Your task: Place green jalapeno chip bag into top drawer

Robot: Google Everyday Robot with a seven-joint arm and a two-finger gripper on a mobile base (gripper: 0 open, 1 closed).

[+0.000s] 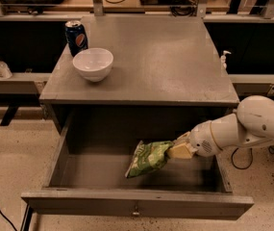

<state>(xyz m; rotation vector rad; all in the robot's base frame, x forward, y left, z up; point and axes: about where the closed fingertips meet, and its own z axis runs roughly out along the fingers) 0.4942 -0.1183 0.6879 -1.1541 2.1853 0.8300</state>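
The green jalapeno chip bag [148, 159] hangs tilted inside the open top drawer [136, 203], its lower end near the drawer floor. My gripper [179, 149] reaches in from the right, on the end of the white arm [252, 126], and is opening at the bag's right end. The drawer is pulled far out, with its small knob [136, 209] at the centre of the front panel.
On the grey table top [165, 61] stand a white bowl [93, 64] and a blue soda can [76, 36] at the back left. A small white bottle [224, 59] sits to the right of the table. Shelving and cables lie behind.
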